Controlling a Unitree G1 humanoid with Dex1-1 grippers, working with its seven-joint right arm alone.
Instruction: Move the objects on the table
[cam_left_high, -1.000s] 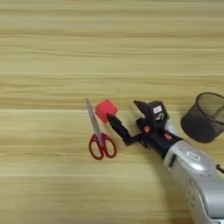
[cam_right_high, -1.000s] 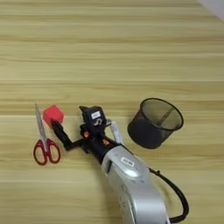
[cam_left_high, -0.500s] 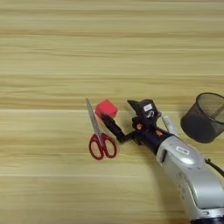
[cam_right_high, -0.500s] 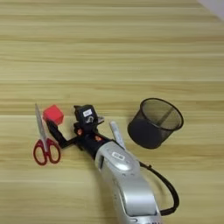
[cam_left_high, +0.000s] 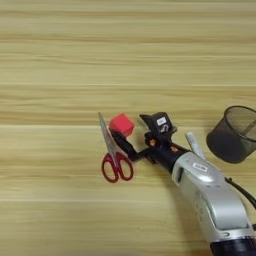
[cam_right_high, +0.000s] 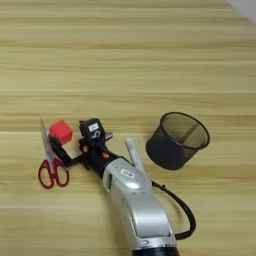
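Note:
A small red cube (cam_left_high: 122, 124) lies on the wooden table (cam_left_high: 60, 60), just right of the blade tip of the red-handled scissors (cam_left_high: 114, 159). My right gripper (cam_left_high: 128, 126) comes in from the lower right and is open. Its lower finger (cam_left_high: 124, 146) lies alongside the scissors' blades and its upper finger (cam_left_high: 149, 120) stands right of the cube, so the cube (cam_right_high: 61, 131) sits at the mouth of the jaws. A white-barrelled marker (cam_right_high: 134, 153) lies on the table behind the gripper's wrist.
A black mesh cup (cam_right_high: 176, 140) stands upright to the right of the arm. The silver forearm (cam_right_high: 136, 205) and its black cable (cam_right_high: 181, 210) cover the lower middle of the table.
The gripper has slid left and slightly away from me towards the cube, and its fingers now flank the cube. The cube, scissors, marker and cup have not moved.

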